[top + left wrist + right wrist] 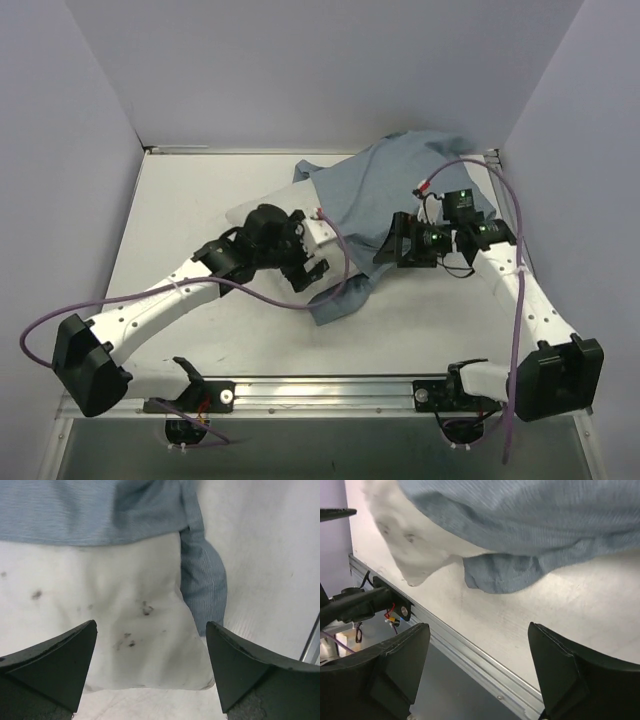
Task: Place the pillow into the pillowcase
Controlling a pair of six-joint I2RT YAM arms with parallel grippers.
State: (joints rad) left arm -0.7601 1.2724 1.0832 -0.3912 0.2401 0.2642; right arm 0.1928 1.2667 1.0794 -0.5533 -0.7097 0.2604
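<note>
The blue-grey pillowcase (385, 185) lies rumpled at the back right of the table, draped over most of the white pillow (243, 214). The pillow's left end sticks out from under it. In the left wrist view a speckled pillow corner (135, 630) lies bare below the pillowcase's edge (90, 510), and a fold of cloth hangs on the right. My left gripper (310, 270) (151, 645) is open, its fingers either side of that corner without touching it. My right gripper (393, 243) (479, 640) is open over the near edge of the pillowcase (520, 520), with only bare table between its fingers.
Pale walls close the table (190, 200) in at the left, back and right. An aluminium rail (330, 392) (470, 655) runs along the near edge. Purple cables (516, 300) loop off both arms.
</note>
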